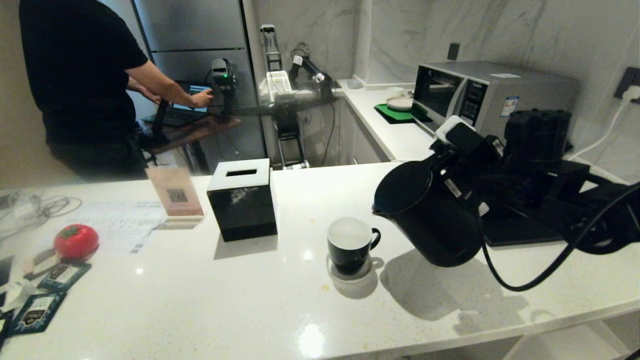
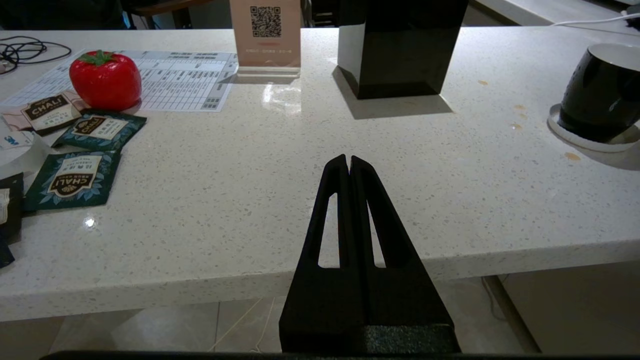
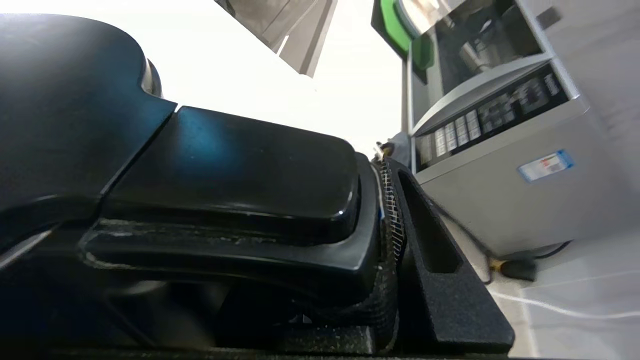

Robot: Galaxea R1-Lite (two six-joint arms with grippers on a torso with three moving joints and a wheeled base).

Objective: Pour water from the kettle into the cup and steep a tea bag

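The right gripper [image 3: 385,210] is clamped on the kettle [image 1: 430,215] by its handle, one ribbed finger [image 3: 430,250] pressed flat against the glossy black grip in the wrist view; the other finger is hidden behind the handle. The kettle is matte black, held off the counter [image 1: 250,310] and tipped with its spout toward the cup [image 1: 350,243] at its 9 o'clock. No stream is visible. The cup, glossy black with a white inside and its handle toward 3 o'clock, stands on a pale coaster [image 1: 352,272]; its contents cannot be made out. The tissue box [image 1: 242,200] sits at the cup's 10 o'clock. The left gripper [image 2: 349,162] hangs past the counter's near edge, jaws pressed together and empty. Teal sachets [image 2: 75,175] lie at the counter's 8 o'clock, partly cut off.
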